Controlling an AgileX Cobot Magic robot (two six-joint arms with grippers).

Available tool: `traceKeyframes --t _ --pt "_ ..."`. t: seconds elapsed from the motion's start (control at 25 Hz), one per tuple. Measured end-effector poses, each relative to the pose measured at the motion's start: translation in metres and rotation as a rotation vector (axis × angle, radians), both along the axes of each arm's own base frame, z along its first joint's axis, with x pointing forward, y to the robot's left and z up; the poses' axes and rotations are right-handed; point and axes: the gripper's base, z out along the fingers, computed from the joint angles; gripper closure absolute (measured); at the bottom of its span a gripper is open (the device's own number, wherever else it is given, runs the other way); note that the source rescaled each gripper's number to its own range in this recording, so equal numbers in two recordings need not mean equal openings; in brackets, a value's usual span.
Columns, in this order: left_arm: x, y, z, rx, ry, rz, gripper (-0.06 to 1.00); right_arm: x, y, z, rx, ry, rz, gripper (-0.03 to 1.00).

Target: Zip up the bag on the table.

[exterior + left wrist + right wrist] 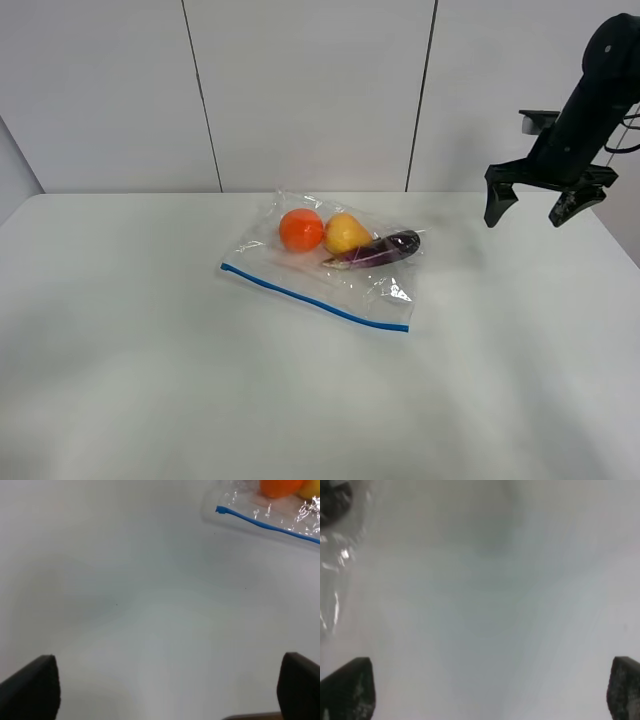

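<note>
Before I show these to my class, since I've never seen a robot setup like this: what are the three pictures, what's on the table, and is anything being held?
This is a robot with two arms, each ending in a two-fingered gripper. One picture comes from a camera mounted high, looking down at the white table. The other two come from cameras on the arms' wrists, so the dark shapes at their edges are gripper fingers. On the table lies a clear plastic bag with a blue zip strip, holding an orange, a yellow pear and a purple eggplant. The right gripper hangs open beside the bag; the left gripper is open over bare table. Nothing is held.
</note>
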Motion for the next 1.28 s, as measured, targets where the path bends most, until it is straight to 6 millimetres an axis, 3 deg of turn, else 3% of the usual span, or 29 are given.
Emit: traceKeyframes --t 0.24,0.48,0.84,1.04,1.12,1.28 --pt "0.000 0.000 0.000 0.002 0.000 -0.001 -0.06 -0.056 0.003 0.022 0.001 0.021 -0.004 -0.03" --pt "0.000 0.000 0.000 0.002 0.000 -0.001 -0.06 -0.135 0.010 0.041 0.045 0.015 -0.015 -0.03" --pt "0.000 0.000 0.000 0.002 0.000 -0.001 -0.06 -0.268 0.017 0.017 0.053 0.009 -0.020 -0.03" --pt "0.000 0.000 0.000 0.002 0.000 -0.001 -0.06 -0.321 0.020 0.010 0.054 -0.265 -0.032 -0.03" --pt "0.000 0.000 0.000 0.002 0.000 -0.001 -0.06 -0.347 0.022 0.025 0.054 -0.502 -0.031 -0.03" --pt "0.000 0.000 0.000 0.002 0.000 -0.001 -0.06 -0.377 0.023 0.035 0.050 -0.711 -0.024 -0.03"
